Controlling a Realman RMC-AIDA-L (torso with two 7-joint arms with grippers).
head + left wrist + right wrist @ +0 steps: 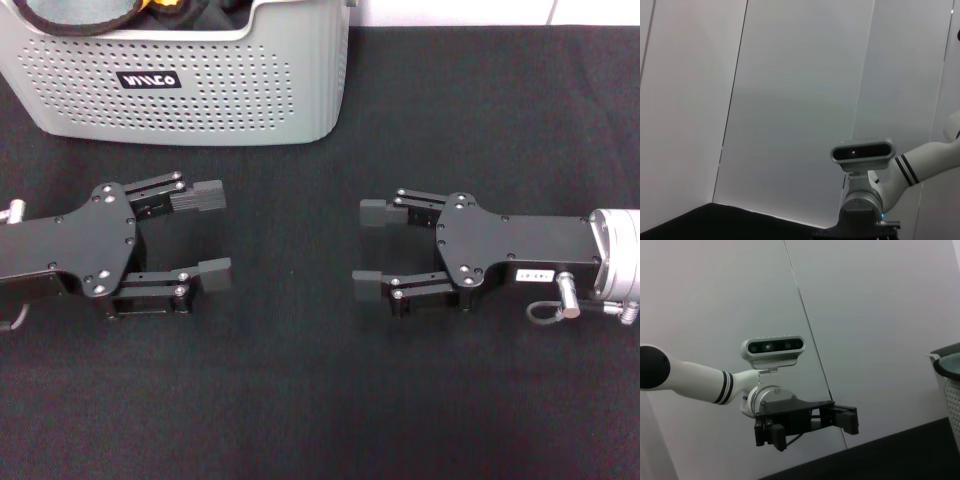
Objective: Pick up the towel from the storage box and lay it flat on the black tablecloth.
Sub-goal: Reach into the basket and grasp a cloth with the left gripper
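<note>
The light grey storage box point(200, 100) stands at the back left of the black tablecloth point(300, 400). Only a sliver of the yellow-orange towel point(166, 3) shows inside it at the picture's top edge. My left gripper point(213, 234) lies low over the cloth in front of the box, open and empty, pointing toward the middle. Facing it from the right, my right gripper point(369, 248) is also open and empty. The right wrist view shows the left gripper point(846, 420) from the side and a corner of the storage box point(949, 375).
Dark fabric with a grey band point(70, 15) also lies in the box. A thin cable loop point(545, 312) hangs at the right wrist. In the left wrist view the right arm's camera point(862, 152) stands before pale wall panels.
</note>
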